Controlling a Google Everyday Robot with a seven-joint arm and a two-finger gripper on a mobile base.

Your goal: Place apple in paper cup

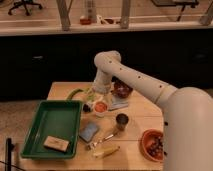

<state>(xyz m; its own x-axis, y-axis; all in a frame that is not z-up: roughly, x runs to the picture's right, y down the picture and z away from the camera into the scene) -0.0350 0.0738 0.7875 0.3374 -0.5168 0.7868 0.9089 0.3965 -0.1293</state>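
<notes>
The apple (101, 106) is a small red-orange round shape near the middle of the wooden table (135, 112). A white rim runs around it, which looks like the paper cup (101, 112), so the apple appears to sit at the cup's mouth. My gripper (96, 98) hangs right above and slightly left of the apple, at the end of the white arm that bends down from the elbow (107, 62). The wrist hides whether the gripper touches the apple.
A dark red bowl (121, 90) stands just right of the gripper. A dark metallic cup (121, 121) is in front of the apple. A green tray (47, 125) holding a brown block (56, 144) fills the left. An orange bowl (152, 144), a blue item (90, 131) and a yellow item (106, 150) lie near the front.
</notes>
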